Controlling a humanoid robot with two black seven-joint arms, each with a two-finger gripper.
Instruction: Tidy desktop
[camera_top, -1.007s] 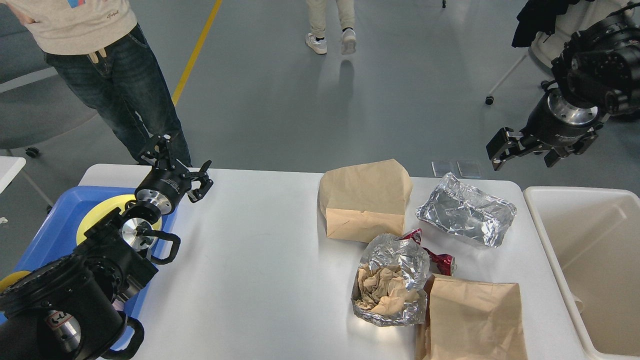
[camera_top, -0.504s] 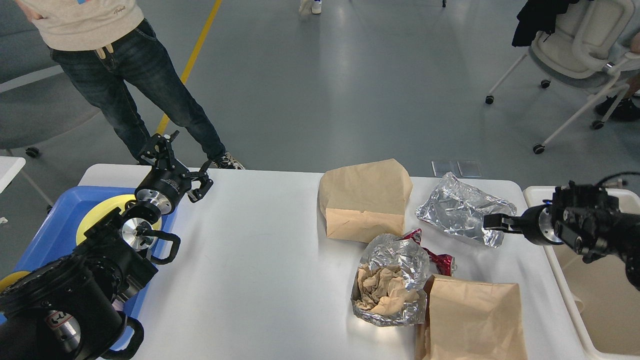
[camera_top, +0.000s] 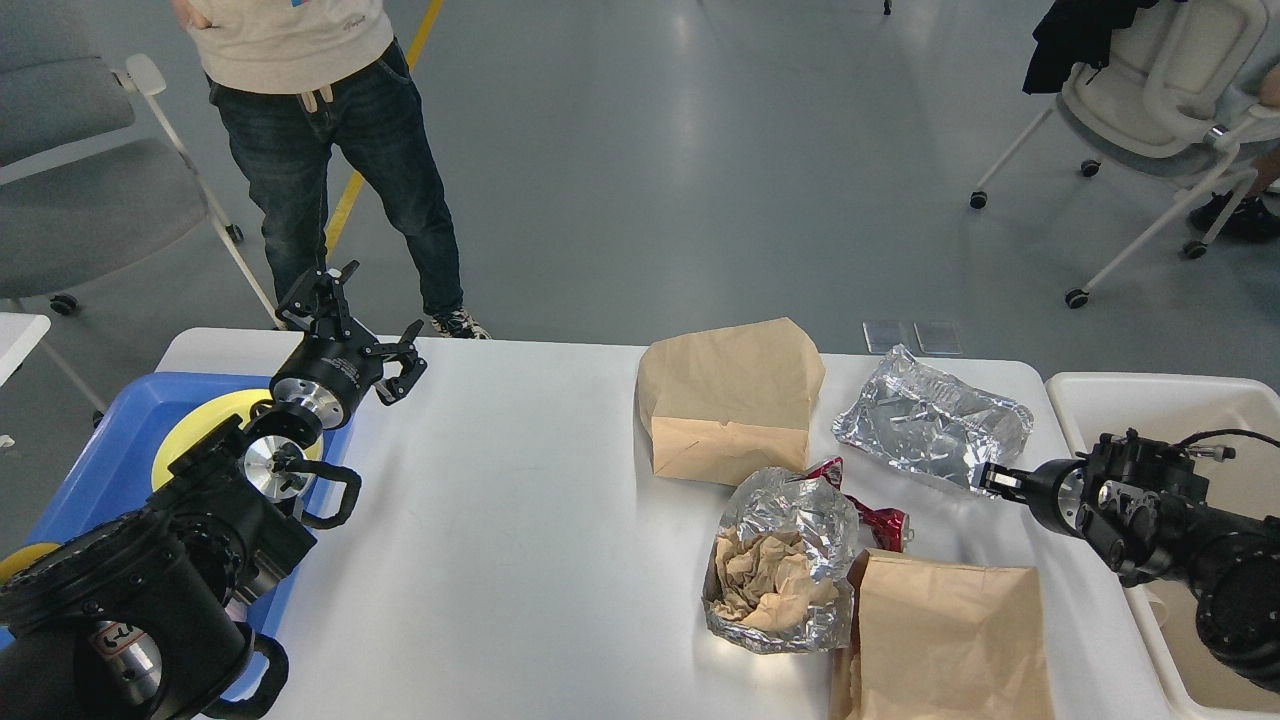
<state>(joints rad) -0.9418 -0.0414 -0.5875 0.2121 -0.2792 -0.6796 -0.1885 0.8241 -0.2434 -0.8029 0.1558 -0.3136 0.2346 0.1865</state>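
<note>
The desktop (camera_top: 520, 520) is not tidy yet: two brown paper bags (camera_top: 730, 405), an open foil wrapper with crumpled paper (camera_top: 785, 560), a red wrapper (camera_top: 880, 520) and a crumpled foil bag (camera_top: 930, 420) all lie on its right half, beside the cream bin (camera_top: 1180, 400), so I judge almost everything is left to do. The right gripper (camera_top: 995, 480) is at the near edge of the foil bag, but I cannot tell if it grasps it. The left gripper (camera_top: 350, 330) hangs with fingers spread and empty above the far-left corner of the desktop, next to the blue tray (camera_top: 110, 450).

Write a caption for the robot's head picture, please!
Right gripper reaches the foil bag on the desktop.
</note>
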